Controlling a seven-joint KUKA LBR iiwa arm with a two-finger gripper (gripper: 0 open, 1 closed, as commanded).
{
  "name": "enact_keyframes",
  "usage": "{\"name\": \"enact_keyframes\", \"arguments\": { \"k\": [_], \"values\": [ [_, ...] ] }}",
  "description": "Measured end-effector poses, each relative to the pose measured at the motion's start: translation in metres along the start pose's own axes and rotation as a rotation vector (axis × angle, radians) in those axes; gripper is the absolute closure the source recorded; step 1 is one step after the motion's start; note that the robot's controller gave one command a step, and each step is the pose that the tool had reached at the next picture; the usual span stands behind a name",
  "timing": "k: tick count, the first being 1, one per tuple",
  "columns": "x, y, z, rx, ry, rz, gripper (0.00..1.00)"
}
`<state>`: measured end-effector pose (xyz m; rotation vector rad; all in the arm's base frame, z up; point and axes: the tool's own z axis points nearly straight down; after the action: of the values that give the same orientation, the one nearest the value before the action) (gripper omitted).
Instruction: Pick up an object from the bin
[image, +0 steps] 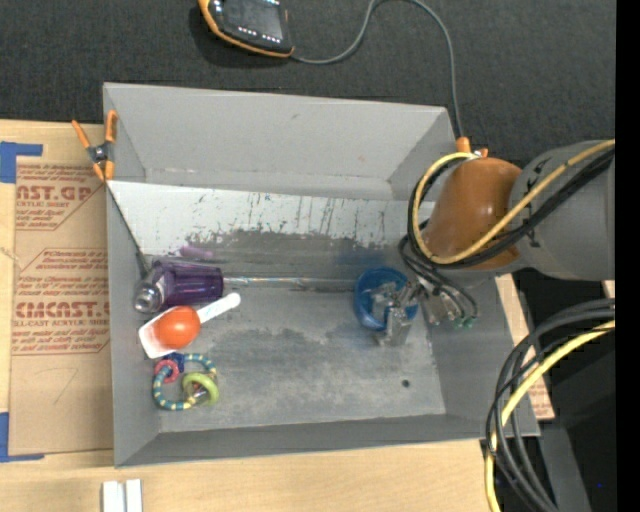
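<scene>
Toward three o'clock on the floor of the grey metal bin (270, 130), a small round blue object (370, 298) is seen lying close to the right-hand wall. The gripper (397, 318) is lowered right against this blue object, at its five o'clock edge, and the two are seen overlapping, so that touch is likely though it cannot be confirmed. Whether the gripper is open, closed or clasped on the blue object cannot be told, since its tip is merged with the blue shape and with the grey floor. The arm (575, 215) is brought in from three o'clock over the bin's rim, and an orange cover (475, 205) is carried at its wrist, looped by yellow and black cables (428, 195). Well apart from the gripper, at nine o'clock on the floor, a purple bottle-like thing (190, 283) with a silver end is laid on its side. Just beneath it, a white scoop (222, 307) is placed with an orange ball (178, 327) resting in its bowl. At eight o'clock, near the front left corner, a tangle of many-coloured rings (186, 384) is found.
</scene>
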<state>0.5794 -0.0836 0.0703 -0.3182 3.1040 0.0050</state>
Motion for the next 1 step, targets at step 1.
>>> {"name": "enact_keyframes", "arguments": {
  "k": [1],
  "values": [
    [0.0, 0.0, 0.0, 0.0, 0.0, 0.0, 1.0]
  ]
}}
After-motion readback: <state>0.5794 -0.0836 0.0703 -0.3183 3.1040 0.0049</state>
